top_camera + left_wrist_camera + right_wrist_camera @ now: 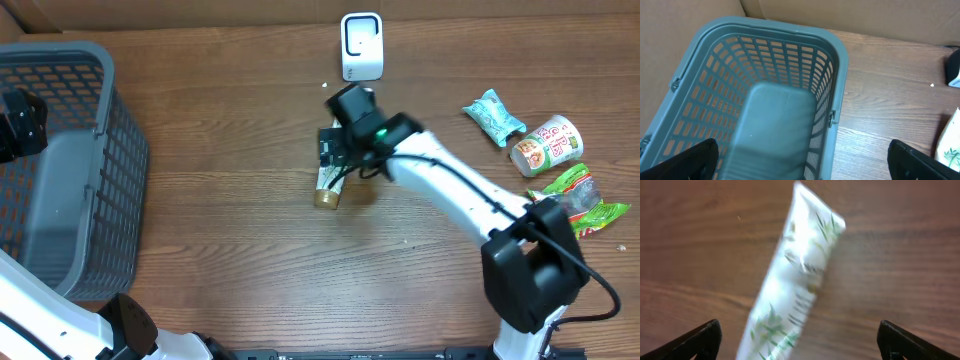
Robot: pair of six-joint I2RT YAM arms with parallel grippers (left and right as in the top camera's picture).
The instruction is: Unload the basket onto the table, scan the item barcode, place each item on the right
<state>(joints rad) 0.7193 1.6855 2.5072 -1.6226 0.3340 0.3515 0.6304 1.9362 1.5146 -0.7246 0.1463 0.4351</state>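
Your right claw (799, 327) stands wide apart and grips nothing. Its two dark fingertips (702, 340) show at the bottom corners of the right wrist view. Between them lies the tube (795, 280), white with a green leaf print, flat on the wooden table (900, 255). That view is blurred, so you cannot read the print or pick out a barcode.

From overhead, the tube sits near the middle of the table with its brownish cap end pointing toward the near edge. The right claw hangs right over its far end. The white scanner (361, 45) stands beyond the tube near the far edge, apart from it.

Your left claw (802, 145) is also spread wide and holds nothing. It hangs above the grey basket (837, 65) at the left side of the table, and the left wrist view looks down into it past both fingers.

On the right side of the table you have a teal packet (493, 117), a printed cup (546, 143) on its side, and a green packet (580, 200). All three are well apart from the tube.
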